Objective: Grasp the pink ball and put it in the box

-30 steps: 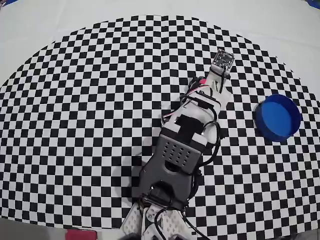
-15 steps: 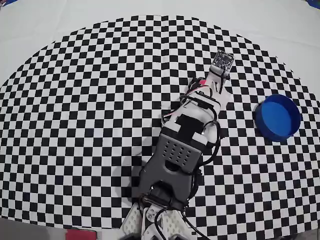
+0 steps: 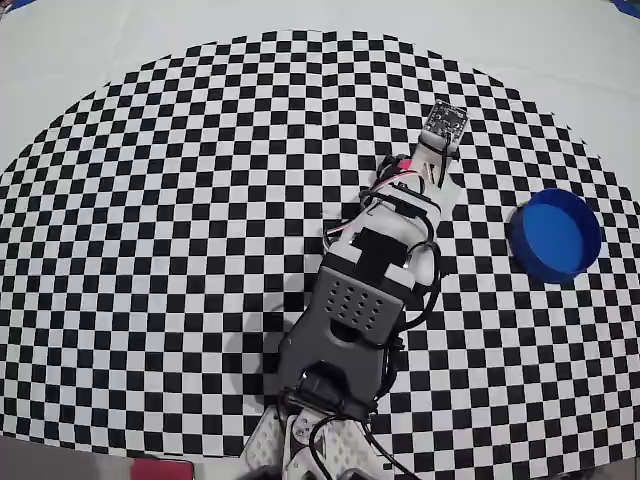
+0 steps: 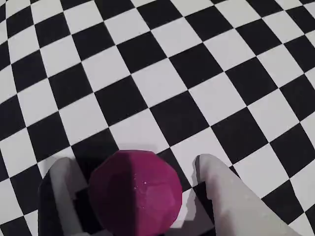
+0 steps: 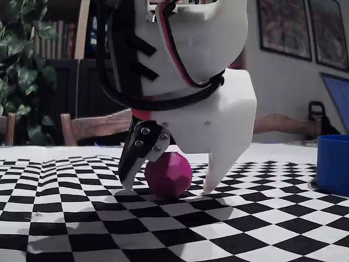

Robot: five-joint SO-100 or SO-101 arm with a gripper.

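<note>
Your white-and-dark plastic arm (image 3: pixel 365 290) is reaching forward from the near edge of the black-and-white checkered cloth (image 3: pixel 180 200) in the overhead view, with its wrist bent so the two-finger gripper (image 5: pixel 166 188) is pointing at a slant down at the cloth. In the fixed view both fingertips are resting on or just above the checkers, one dark, slim and studded with screws, the other a broad white wedge. The small matte magenta-pink ball (image 5: pixel 168 174), faintly faceted rather than perfectly smooth, is sitting on the cloth between them. You are straddling it with the gripper spread: in the wrist view the ball (image 4: pixel 135 194) is lying between the two pale fingers (image 4: pixel 224 196), with narrow gaps showing on either side, so nothing is squeezing it. The round bright-blue plastic cup-like box (image 3: pixel 556 236), thick-rimmed and smooth, is standing well apart to the right of the arm in the overhead view.
</note>
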